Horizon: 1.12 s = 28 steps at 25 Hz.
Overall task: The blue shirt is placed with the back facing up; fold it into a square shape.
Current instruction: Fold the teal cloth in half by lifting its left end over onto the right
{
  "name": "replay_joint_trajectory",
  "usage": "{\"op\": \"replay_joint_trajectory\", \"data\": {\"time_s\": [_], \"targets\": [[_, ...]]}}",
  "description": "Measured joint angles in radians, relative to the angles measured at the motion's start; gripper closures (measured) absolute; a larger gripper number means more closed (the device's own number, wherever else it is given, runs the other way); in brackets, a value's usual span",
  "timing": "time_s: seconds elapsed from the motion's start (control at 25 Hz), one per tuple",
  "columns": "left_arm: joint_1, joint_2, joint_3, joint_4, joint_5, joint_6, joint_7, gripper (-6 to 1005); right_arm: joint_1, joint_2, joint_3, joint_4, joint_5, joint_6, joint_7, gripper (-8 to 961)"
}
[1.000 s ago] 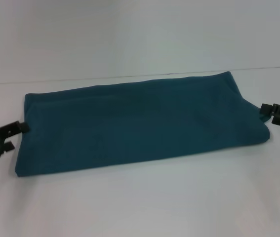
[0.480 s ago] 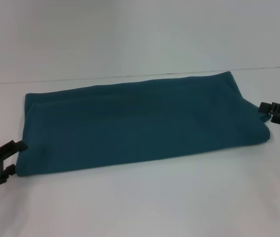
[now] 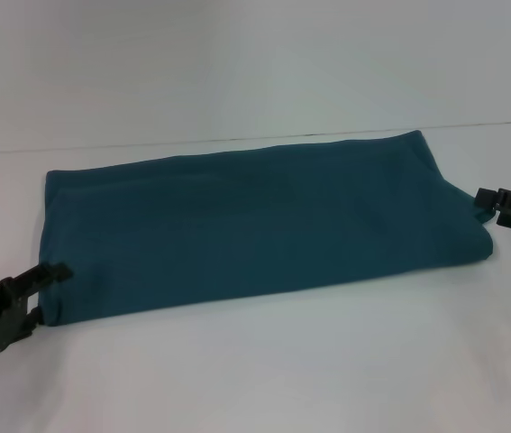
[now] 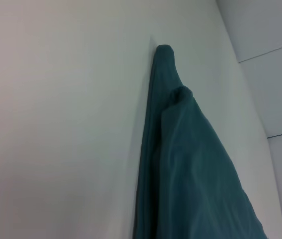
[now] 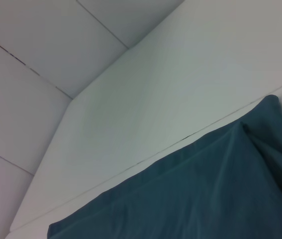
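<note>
My left tool (image 3: 46, 290) had moved along the shirt's left end, from about mid-edge a sec ago down to the near-left corner, fingertips now touching the fabric there. It hadn't closed on the cloth yet; the left wrist view showed only a bunched ridge of fabric, no fingers. My right tool (image 3: 488, 205) hadn't shifted, sitting at the right end w/ a small peak of cloth pulled toward it, so I judged it was pinching the blue shirt (image 3: 255, 225).

The shirt lay on the white worktop (image 3: 282, 370) already folded into a long band, running left to right across the middle. My take: lengthwise folds done, left tool was setting up a corner grip for the crosswise fold that'd bring the band to a square.

Count: 1 shirt, 2 tools, 1 worktop, nothing else on it.
</note>
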Motion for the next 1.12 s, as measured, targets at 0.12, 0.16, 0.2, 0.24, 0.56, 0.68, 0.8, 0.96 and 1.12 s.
{"op": "replay_joint_trajectory", "data": {"time_s": [0.12, 0.16, 0.2, 0.24, 0.56, 0.68, 0.8, 0.96, 1.12], "targets": [[0.0, 0.002, -0.003, 0.01, -0.004, -0.004, 0.005, 125, -0.002, 0.0, 0.003, 0.0, 0.0, 0.0, 0.0, 88], [0.001, 0.004, -0.004, 0.013, -0.004, -0.004, 0.005, 125, -0.003, 0.001, 0.003, 0.0, 0.0, 0.0, 0.0, 88], [0.002, 0.006, -0.005, 0.015, -0.005, -0.004, 0.005, 125, -0.003, 0.001, 0.004, 0.0, 0.0, 0.0, 0.0, 88], [0.002, 0.008, -0.005, 0.017, -0.005, -0.005, 0.005, 125, -0.004, 0.002, 0.004, 0.0, 0.0, 0.0, 0.0, 88], [-0.004, 0.013, 0.01, 0.01, 0.004, -0.017, 0.005, 126, -0.005, 0.006, 0.004, 0.002, 0.0, -0.001, -0.001, 88], [-0.007, 0.012, 0.015, 0.009, 0.01, -0.029, 0.005, 126, -0.005, 0.006, 0.004, 0.002, 0.0, -0.001, -0.002, 87], [-0.008, 0.012, 0.013, 0.016, 0.009, -0.022, 0.004, 126, -0.005, 0.006, 0.005, 0.002, 0.0, -0.002, -0.002, 87], [0.01, 0.011, -0.002, 0.06, 0.004, 0.026, -0.029, 126, -0.005, 0.006, 0.006, 0.001, 0.0, -0.003, -0.002, 87], [0.054, 0.01, -0.006, 0.118, 0.004, 0.1, -0.142, 126, -0.005, 0.006, 0.003, 0.002, 0.0, -0.005, -0.001, 87]]}}
